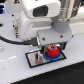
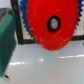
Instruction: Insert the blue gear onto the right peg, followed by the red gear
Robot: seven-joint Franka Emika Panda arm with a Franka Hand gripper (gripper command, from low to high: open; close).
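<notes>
Two views show the same moment differently. In the exterior view, the white Franka arm (image 1: pixel 42 20) fills the upper part, and the hand (image 1: pixel 49 46) hangs low over a grey plate (image 1: pixel 35 59) with a black border that lies on the white counter (image 1: pixel 15 70). At the plate's end toward the exterior view's right, the red gear (image 1: pixel 51 52) sits on top of the blue gear (image 1: pixel 54 56), whose toothed rim shows beneath and around it. One dark peg (image 1: pixel 40 46) stands just beside the stack on the exterior view's left; the fingers are hard to make out, so I cannot tell whether the hand is apart or clamped on the red gear.

The wrist view comes far closer: a blurred green finger (image 2: pixel 7 42) at one edge, then the red gear (image 2: pixel 51 24) with its dark centre hole, large and cut off by the frame, with blue teeth of the blue gear (image 2: pixel 24 22) peeking behind it. The right peg is hidden by the gears in both views, and the plate's other peg shows in the exterior view.
</notes>
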